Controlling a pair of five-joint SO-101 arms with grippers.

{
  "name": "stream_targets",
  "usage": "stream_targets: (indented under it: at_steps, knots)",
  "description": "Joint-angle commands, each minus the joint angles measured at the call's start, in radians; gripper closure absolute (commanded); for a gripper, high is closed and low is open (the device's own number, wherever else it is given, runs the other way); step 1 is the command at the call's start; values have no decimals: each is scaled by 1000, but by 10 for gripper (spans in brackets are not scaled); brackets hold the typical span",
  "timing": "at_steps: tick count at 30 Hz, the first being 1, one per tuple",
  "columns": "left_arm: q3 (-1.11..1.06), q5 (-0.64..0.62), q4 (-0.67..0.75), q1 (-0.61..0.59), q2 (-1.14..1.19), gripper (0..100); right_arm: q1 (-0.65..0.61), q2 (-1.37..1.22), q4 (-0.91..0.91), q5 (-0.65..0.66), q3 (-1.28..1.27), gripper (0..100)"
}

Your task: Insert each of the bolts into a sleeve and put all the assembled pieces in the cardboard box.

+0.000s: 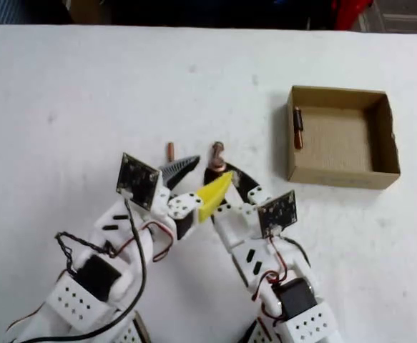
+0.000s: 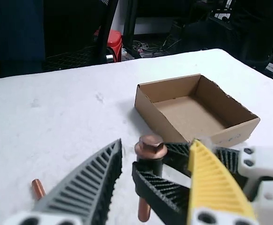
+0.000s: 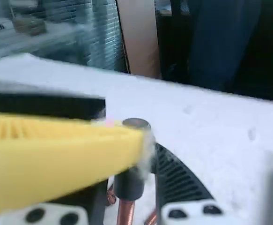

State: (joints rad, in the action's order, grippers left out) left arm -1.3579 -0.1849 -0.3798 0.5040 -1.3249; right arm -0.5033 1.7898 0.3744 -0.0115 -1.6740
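Right end effector [image 1: 219,174] grips the bolt [image 1: 217,151] inside the wide-open left end effector [image 2: 156,144].

An open brown cardboard box [image 1: 344,136] sits on the right, one sleeved copper bolt [image 1: 297,127] lying along its left inner wall. Left of the box a copper hex-head bolt [image 2: 150,146] stands upright through a short dark cylindrical sleeve [image 2: 153,165], and a bare slim copper bolt [image 1: 171,151] lies flat just left of it.
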Motion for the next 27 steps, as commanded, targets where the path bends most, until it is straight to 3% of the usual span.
stream_targets:
  at_steps: [1, 10, 19, 22, 27]
  knots:
    - [54, 9, -3, 1, -25, 755, 15, 10, -18, -3, -6, 982]
    - [130, 9, -21, -64, -30, 759, 15, 10, -18, -3, -6, 982]
    - [351, 9, -377, -166, -30, 761, 58, 10, -18, -3, -15, 982]
    - [437, 9, -517, -223, -30, 824, 114, 10, -19, -3, -15, 981]
    - [496, 15, -606, -315, -30, 980, 134, 10, -15, -3, -15, 981]
